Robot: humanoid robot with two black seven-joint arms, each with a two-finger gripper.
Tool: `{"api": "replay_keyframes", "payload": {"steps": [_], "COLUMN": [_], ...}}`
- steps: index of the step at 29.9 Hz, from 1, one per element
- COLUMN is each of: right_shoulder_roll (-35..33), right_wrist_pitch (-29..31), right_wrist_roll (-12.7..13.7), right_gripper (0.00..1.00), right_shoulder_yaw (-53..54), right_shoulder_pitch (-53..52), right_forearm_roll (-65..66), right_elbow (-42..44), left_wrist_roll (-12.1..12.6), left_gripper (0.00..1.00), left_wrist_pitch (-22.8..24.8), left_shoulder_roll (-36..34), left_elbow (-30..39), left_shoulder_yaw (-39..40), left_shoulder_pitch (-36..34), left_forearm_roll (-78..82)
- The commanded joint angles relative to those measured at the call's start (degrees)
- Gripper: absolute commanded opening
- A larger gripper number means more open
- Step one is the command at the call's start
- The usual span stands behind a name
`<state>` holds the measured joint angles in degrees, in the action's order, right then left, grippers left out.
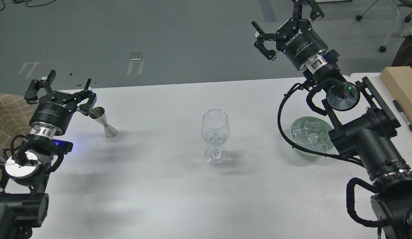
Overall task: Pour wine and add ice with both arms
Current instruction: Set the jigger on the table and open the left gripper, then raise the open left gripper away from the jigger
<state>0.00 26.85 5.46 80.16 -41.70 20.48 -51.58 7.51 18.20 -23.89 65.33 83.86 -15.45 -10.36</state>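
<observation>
A clear wine glass (215, 132) stands upright at the table's middle with a little ice at the bottom of its bowl. A silver jigger (103, 121) stands on the table at the left. My left gripper (59, 88) is open and empty, raised just left of the jigger and apart from it. A pale green bowl (294, 126) holds several clear ice cubes (310, 134) at the right, partly hidden by my right arm. My right gripper (284, 25) is open and empty, held high beyond the table's far edge.
A white table (166, 186) carries everything. A pale wooden block (400, 84) and a black marker (403, 114) lie at the far right. A checked cushion (6, 109) sits off the left edge. Chair wheels stand on the grey floor at the back right.
</observation>
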Motion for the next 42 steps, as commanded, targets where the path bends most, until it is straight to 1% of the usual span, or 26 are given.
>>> {"api": "replay_keyframes", "payload": {"steps": [1,5,7,9,14,17,18,21,26,32,42], "right_shoulder_roll": [0.0,0.0,0.0,0.0,0.0,0.0,0.0,0.0,0.0,0.0,0.0], "right_wrist_pitch": [-0.22,-0.22,-0.22,-0.22,-0.22,-0.22,-0.22,-0.22,-0.22,-0.31,-0.39], "right_wrist_roll": [-0.01,0.08,0.08,0.08,0.08,0.08,-0.01,-0.01,-0.01,-0.01,0.08], "right_gripper": [1.0,1.0,1.0,1.0,1.0,1.0,1.0,1.0,1.0,1.0,1.0], "right_shoulder_yaw": [-0.01,-0.01,-0.09,-0.09,-0.01,-0.09,-0.01,-0.01,-0.09,-0.09,-0.09], "right_shoulder_pitch": [-0.31,-0.57,-0.75,-0.92,-1.1,-1.36,-1.45,-1.8,-2.16,-2.42,-2.42], "right_forearm_roll": [-0.01,-0.01,0.08,0.08,0.08,0.08,0.08,0.08,0.08,0.17,0.26], "right_elbow": [0.07,0.07,0.07,0.07,0.07,0.16,0.08,0.16,0.25,0.34,0.43], "left_wrist_roll": [-0.04,-0.04,-0.04,0.05,0.05,0.05,-0.04,-0.13,-0.13,-0.74,-1.09], "left_gripper": [0.98,0.98,0.98,0.98,0.98,0.98,0.98,0.98,0.98,0.98,0.98], "left_wrist_pitch": [2.98,5.79,9.56,9.8,9.8,9.8,9.8,9.8,9.8,9.8,9.8], "left_shoulder_roll": [-4.57,-6.08,-6.25,-7.04,-6.7,-6.08,-5.64,-3.98,-0.11,2.18,2.97], "left_elbow": [-0.03,-0.2,-0.82,-0.99,-2.13,-4.68,-6.86,-11.09,-11.8,-11.98,-11.98], "left_shoulder_yaw": [-5.01,-6.52,-6.6,-6.87,-7.3,-11.34,-14.4,-19.51,-19.88,-19.53,-19.17], "left_shoulder_pitch": [-4.31,-7.05,-9.85,-12.05,-14.77,-18.2,-20.47,-23.39,-22.96,-21.64,-21.29], "left_forearm_roll": [3.31,8.42,12.01,14.56,18.0,18.1,18.01,17.92,17.92,17.13,16.78]}}
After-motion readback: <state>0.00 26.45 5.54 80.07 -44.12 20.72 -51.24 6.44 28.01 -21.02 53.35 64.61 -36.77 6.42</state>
